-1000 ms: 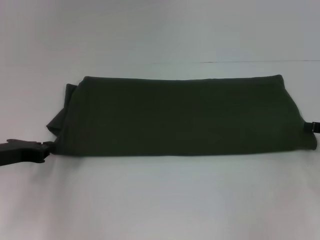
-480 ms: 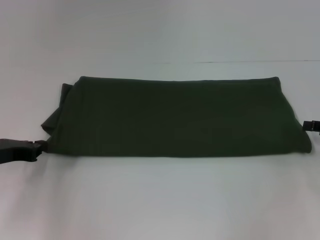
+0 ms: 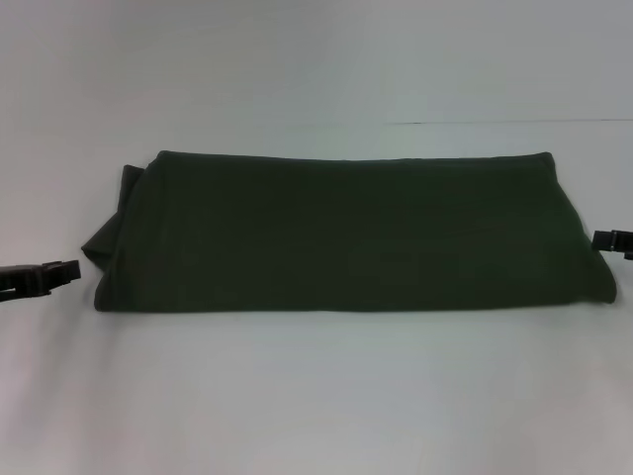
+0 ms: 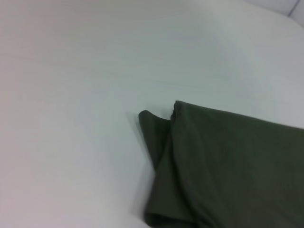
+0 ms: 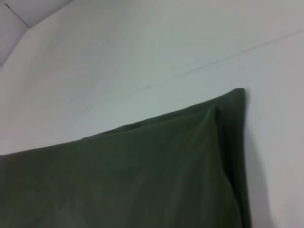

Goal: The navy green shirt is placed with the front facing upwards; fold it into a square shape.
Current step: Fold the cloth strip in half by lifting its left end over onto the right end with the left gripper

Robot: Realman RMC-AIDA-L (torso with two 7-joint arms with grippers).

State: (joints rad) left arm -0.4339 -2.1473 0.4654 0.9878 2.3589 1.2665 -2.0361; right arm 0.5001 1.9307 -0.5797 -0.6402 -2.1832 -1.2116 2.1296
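We see the navy green shirt (image 3: 351, 233) lying flat on the white counter (image 3: 316, 396), folded into a long horizontal band with no print showing. Its left end is uneven, with a fabric flap sticking out past the main edge.

In the head view the left pincer (image 3: 69, 269) sits just off the shirt's near-left corner, a small gap of counter between it and the cloth. Its tips look close together with nothing in them, but we cannot tell for sure. The right pincer (image 3: 605, 239) is only a sliver at the frame edge, right at the shirt's right end; we cannot tell whether it is apart or together, or whether it touches the cloth.

The left wrist view adds what the head view blurs: layered edges at the left end of the shirt (image 4: 223, 166), one layer protruding. The right wrist view shows the right end of the shirt (image 5: 142, 175) with a narrow folded strip along its edge. Neither wrist view shows any fingers.
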